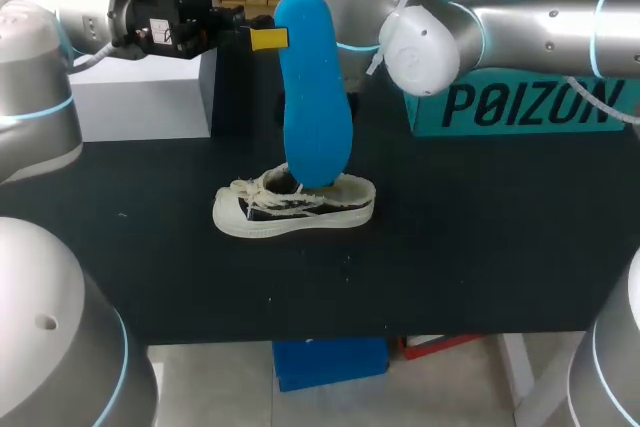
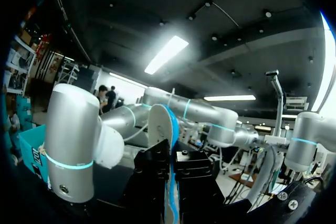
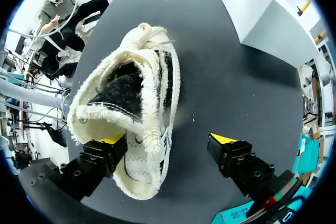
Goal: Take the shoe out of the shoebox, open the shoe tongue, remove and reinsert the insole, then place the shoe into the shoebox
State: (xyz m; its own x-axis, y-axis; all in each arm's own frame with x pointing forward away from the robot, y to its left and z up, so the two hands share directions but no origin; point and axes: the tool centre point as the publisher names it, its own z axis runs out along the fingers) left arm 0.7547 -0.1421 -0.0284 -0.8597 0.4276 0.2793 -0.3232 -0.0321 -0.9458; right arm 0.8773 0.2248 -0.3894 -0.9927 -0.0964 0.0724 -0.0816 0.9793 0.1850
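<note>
At the upper left of the head view a plain white box (image 1: 140, 97) with flat matte faces stands on our black bench (image 1: 480, 257). Above it lies our left arm (image 1: 70, 2), smooth silver metal. Its left gripper (image 1: 272, 39) is clenched on the insole (image 1: 315, 87), a long, round-ended blue foam slab held upright in the upper middle. The slab's lower end overlaps the shoe's heel, and we cannot tell whether they touch. In the left wrist view the insole shows edge-on, a thin blue strip pinched between black fingers (image 2: 152, 177).

In the middle of the frame the shoe (image 1: 295, 207) rests on its sole on the bench. It is a low cream canvas sneaker with frayed edges and dark lining, toe toward the left. The right gripper (image 3: 168, 141) hangs over it spread wide, one finger right at the shoe's side and the other apart over bare bench. Our right arm (image 1: 540, 32) enters from the upper right, above the teal cardboard shoebox (image 1: 520, 102).
</note>
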